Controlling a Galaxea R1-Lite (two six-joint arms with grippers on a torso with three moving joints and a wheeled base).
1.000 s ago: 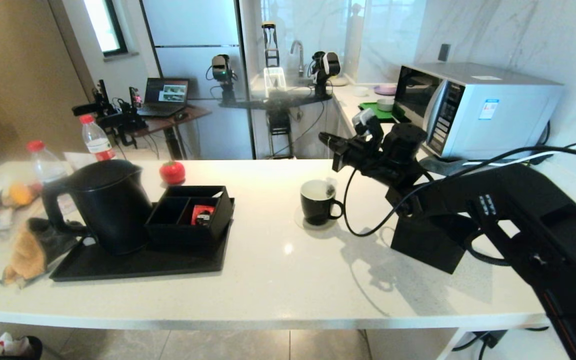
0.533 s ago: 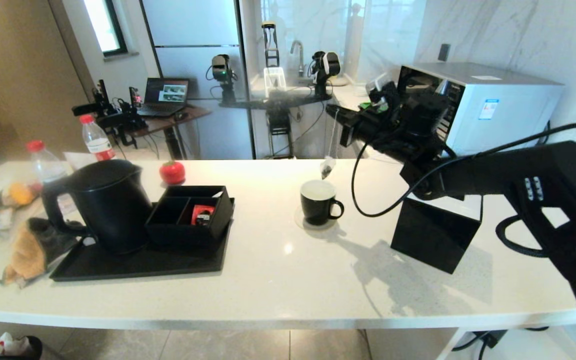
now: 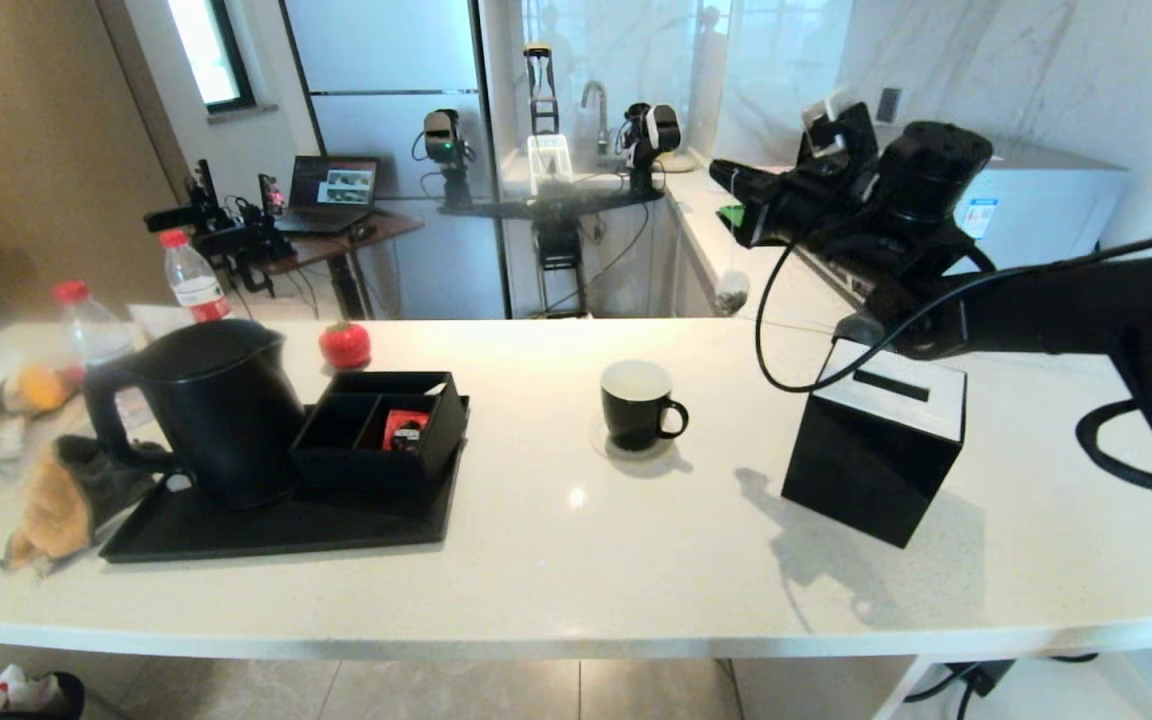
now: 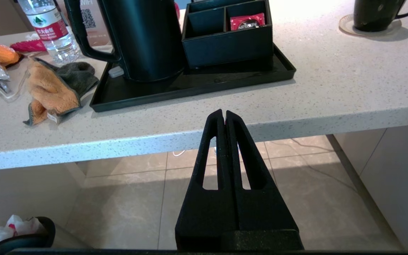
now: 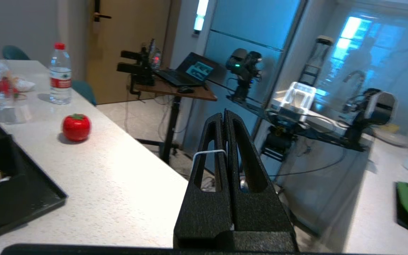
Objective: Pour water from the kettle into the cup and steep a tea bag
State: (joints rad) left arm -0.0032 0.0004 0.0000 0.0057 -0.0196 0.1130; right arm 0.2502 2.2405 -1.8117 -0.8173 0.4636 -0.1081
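Tea bag now hangs in open air above the counter, dangling on its string from the right gripper, which is raised high, up and to the right of the cup. A second ago the bag sat at the cup's rim; half a second ago it hung just above the cup; now it is well clear of it, carried up and away toward the kitchen side. The right gripper's fingers are pressed together, and in the right wrist view a loop of white string shows caught between them, so the pinch is on the string, not the pouch.

The cup stands alone on its coaster, upright, handle to the right, its white inside showing; whether the water in it has taken colour I cannot tell. The kettle stands back on the black tray to the left, beside the divided box, which suggests pouring is done.

My reading is that the steeping dip is over and the bag is being taken out, either for another dunk or for disposal. Drips from the wet pouch are the risk as it swings.

The left gripper is parked above the near counter edge, fingers closed on nothing.
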